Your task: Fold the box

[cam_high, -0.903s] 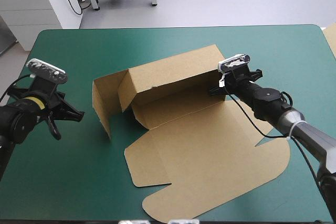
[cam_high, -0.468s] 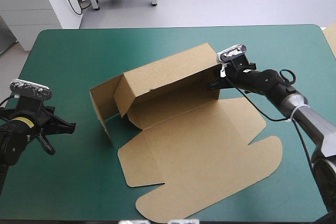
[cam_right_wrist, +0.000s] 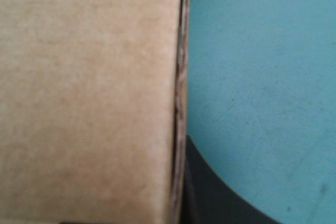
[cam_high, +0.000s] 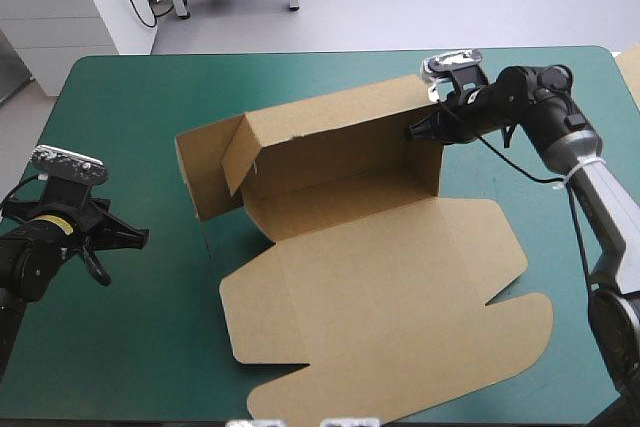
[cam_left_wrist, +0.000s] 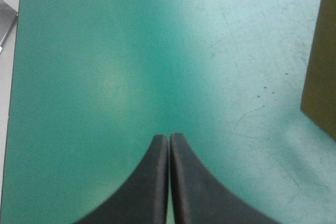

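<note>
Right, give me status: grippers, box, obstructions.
Left gripper jaws shut, empty, over teal-green cover. Right gripper shut on the box, at its right end. Left flap up, lid flat. Nothing in the way.

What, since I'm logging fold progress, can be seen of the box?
The box is a cut sheet of brown board, partly folded. Its long back wall stands upright. A shorter wall is raised at its left end with a flap angled inward. The rest, with rounded tabs, lies flat on the teal-green cover toward the near edge. The right gripper is shut on the box's right end. The left gripper, shut, is apart from it.
</note>
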Controlling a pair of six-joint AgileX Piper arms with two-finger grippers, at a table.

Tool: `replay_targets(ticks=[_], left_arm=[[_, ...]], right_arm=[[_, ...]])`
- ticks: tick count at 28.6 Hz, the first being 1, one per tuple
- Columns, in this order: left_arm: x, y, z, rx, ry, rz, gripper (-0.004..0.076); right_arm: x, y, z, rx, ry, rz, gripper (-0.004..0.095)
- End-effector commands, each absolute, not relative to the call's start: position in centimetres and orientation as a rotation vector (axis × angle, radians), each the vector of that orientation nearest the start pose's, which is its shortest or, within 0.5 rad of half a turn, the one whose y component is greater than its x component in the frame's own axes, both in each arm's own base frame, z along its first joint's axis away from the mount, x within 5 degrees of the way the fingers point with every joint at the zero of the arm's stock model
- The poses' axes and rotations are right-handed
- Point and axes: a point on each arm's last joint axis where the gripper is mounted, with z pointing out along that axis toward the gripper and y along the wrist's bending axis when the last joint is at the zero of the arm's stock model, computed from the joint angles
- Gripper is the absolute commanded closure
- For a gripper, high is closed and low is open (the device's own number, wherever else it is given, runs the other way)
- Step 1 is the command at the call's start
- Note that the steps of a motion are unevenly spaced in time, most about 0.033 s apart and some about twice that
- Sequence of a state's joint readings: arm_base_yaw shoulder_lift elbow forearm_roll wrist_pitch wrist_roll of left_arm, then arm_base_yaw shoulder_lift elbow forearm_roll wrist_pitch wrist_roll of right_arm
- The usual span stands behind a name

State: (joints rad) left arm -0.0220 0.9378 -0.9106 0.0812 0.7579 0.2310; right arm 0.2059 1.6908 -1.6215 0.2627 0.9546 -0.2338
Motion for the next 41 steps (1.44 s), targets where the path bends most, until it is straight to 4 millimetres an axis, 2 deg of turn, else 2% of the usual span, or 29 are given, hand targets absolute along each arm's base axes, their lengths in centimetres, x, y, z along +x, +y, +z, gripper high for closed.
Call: replay_targets(ticks=[1,5,11,15,21,25,29,34,37,41], left_arm=[[18.5,0.2,36.7,0.311,2.143,0.233,0.0731],[18.9,0.4,37.1,0.206,2.094,0.189,0.0731],[19.1,1.3,37.1,0.117,2.096,0.183,0.0731],[19.5,1.3,37.1,0.081,2.078,0.147,0.0731],[20.3,1.1,36.5,0.057,2.1,0.092,0.0731],[20.4,1.1,36.3,0.06,2.12,0.088,0.0731],[20.4,1.1,36.3,0.058,2.121,0.086,0.0731],[20.4,1.1,36.2,0.056,2.131,0.082,0.0731],[20.4,1.1,36.1,0.055,2.134,0.079,0.0731],[20.4,1.1,36.1,0.055,2.134,0.079,0.0731]], right_arm=[[34.9,9.1,41.0,-0.334,2.381,0.344,0.0921],[33.5,8.6,42.3,-0.321,2.501,0.31,0.0921],[32.0,8.7,43.7,-0.198,2.482,0.39,0.0921],[30.9,8.8,43.3,-0.19,2.505,0.4,0.0912],[29.4,8.9,40.8,-0.158,2.606,0.378,0.0905],[28.8,10.2,39.2,-0.198,2.668,0.388,0.0905],[28.7,11.1,37.7,-0.242,2.715,0.31,0.0905],[29.9,10.7,36.4,-0.237,2.74,0.193,0.0905],[31.8,10.9,33.8,-0.213,2.802,0.122,0.0905],[33.5,11.5,32.2,-0.207,2.822,0.117,0.0904]])
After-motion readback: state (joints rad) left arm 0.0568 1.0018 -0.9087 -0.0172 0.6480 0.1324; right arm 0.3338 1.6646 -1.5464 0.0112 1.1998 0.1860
